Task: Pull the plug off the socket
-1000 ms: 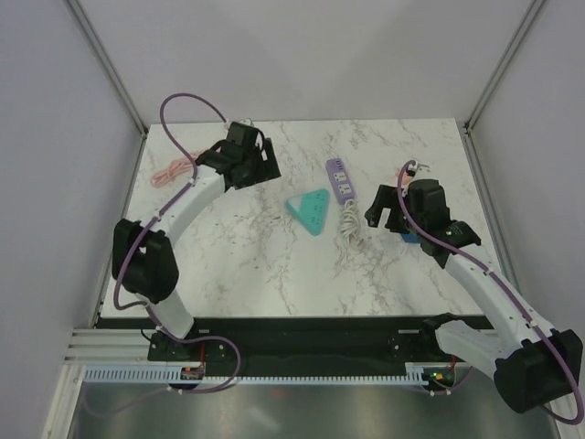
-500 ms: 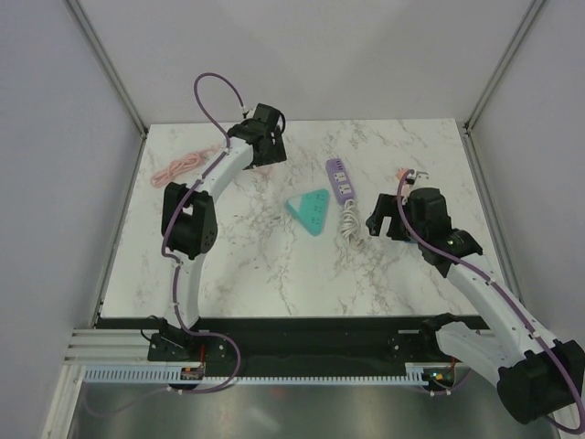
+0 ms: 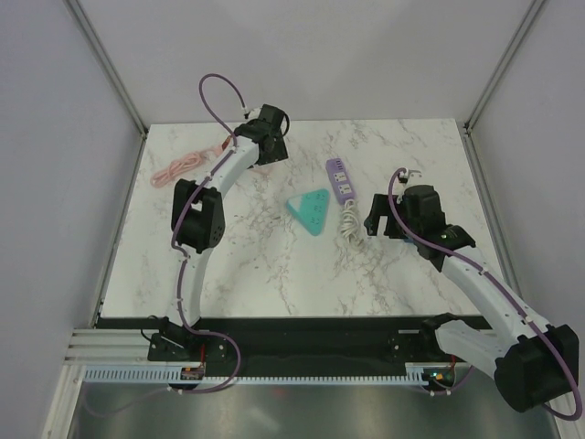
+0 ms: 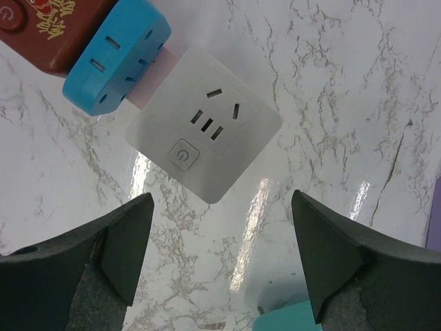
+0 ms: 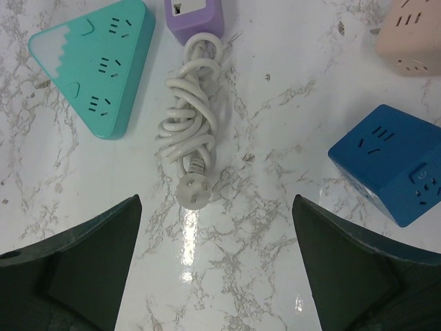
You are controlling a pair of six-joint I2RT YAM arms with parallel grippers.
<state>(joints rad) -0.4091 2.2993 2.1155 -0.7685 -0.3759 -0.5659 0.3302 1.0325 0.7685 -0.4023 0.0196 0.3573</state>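
Note:
In the left wrist view a white square socket cube [image 4: 204, 141] lies on the marble. A light-blue plug adapter [image 4: 117, 58] sits at its upper-left side, joined to it through a pink part [image 4: 153, 79]. My left gripper [image 4: 222, 231] is open and hangs above the table just near of the white cube, touching nothing. In the top view the left gripper [image 3: 268, 137] is at the back of the table and hides these pieces. My right gripper [image 5: 215, 234] is open and empty, just near of a white coiled cord's loose plug [image 5: 195, 193]; it also shows in the top view [image 3: 377, 218].
A red-brown block [image 4: 48, 27] lies behind the blue adapter. A teal triangular power strip [image 3: 309, 210], a purple strip [image 3: 340, 178] with its white cord [image 3: 350, 222], a dark blue cube [image 5: 393, 162] and a beige socket [image 5: 413, 34] lie mid-table. A pink cable [image 3: 178, 167] lies far left.
My left arm has straightened out and carried its gripper down and toward the back of the table. My right gripper has hardly moved, beside the white cord.

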